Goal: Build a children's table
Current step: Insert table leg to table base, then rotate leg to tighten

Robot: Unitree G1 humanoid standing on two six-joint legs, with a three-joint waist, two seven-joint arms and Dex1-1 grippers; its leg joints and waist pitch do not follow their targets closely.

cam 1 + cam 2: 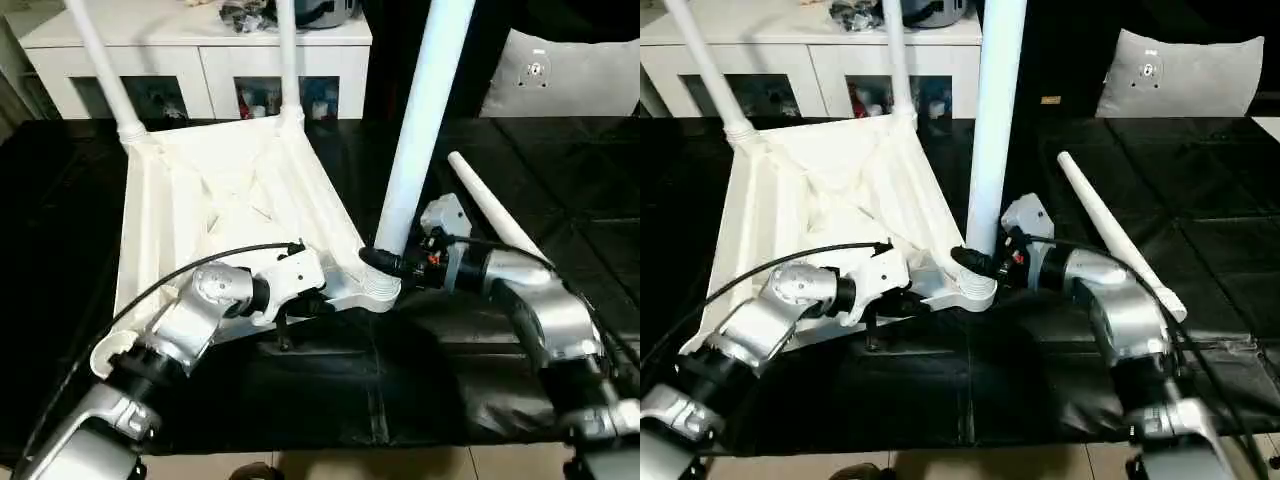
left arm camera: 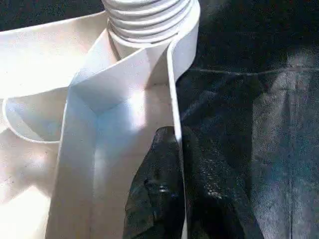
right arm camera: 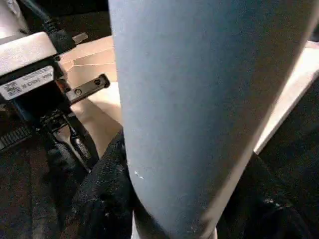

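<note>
The right gripper (image 3: 169, 219) has its jaws closed around the lower end of an upright leg (image 1: 425, 110), just above the ribbed collar where it enters the near corner socket (image 1: 372, 290). The left gripper (image 2: 174, 199) has its jaws pinched on the thin side wall of the tabletop (image 1: 215, 190), one finger inside the rim and one outside, close beside that same socket.

The children's table lies upside down on the black-covered desk (image 1: 330, 400), ribbed underside up. Two legs (image 1: 100, 60) already stand in the far corners, and a fourth leg (image 1: 495, 205) lies loose on the desk to the right.

The plastic looks light, stiff and smooth, so the tube may slip under twisting; gripping low, near the collar, gives the best control. The rim wall is thin and could flex, so holding it near the reinforced corner seems wise.
</note>
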